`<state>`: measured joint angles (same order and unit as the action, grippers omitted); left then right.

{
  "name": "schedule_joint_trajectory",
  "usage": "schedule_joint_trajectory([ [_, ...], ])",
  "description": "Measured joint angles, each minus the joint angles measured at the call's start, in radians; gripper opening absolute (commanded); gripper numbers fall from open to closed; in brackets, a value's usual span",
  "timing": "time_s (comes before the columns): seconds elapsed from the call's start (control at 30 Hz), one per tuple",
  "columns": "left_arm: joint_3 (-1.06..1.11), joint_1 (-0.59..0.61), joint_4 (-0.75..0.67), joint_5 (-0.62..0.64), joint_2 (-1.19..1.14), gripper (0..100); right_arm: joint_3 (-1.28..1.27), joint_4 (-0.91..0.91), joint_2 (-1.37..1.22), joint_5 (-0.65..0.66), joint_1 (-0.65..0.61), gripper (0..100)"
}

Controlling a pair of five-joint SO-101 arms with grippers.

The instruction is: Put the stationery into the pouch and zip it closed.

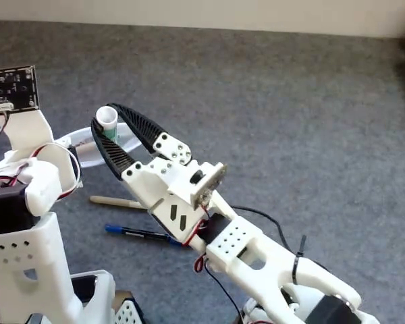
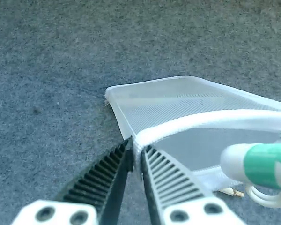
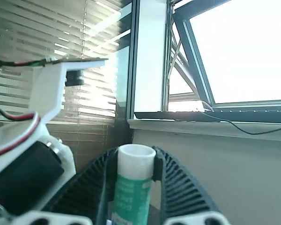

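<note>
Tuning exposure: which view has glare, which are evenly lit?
Right wrist view: the window is washed out white, backlighting the glue stick. High view: even light on the grey surface. Left wrist view: even, no glare on the pouch.

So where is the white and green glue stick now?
The glue stick sits left of centre in the high view, clamped in the right gripper over the white mesh pouch that the left gripper pinches.

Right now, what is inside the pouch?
The part of the pouch seen through its open mouth looks empty. The glue stick sits at the mouth and covers the rest, so that side cannot be checked.
</note>
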<state>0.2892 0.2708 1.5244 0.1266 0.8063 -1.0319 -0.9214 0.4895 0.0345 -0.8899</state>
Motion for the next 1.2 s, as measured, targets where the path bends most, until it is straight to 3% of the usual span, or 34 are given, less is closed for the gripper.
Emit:
schedule_joint_trajectory([
  [0.33,0.0,0.0,0.0,0.0,0.0,1,0.0,-0.12,-0.095,0.0,0.0,0.5],
  [1.2,0.0,0.005,0.0,0.0,0.0,1,-0.115,-0.135,-0.095,0.002,0.005,0.5],
])
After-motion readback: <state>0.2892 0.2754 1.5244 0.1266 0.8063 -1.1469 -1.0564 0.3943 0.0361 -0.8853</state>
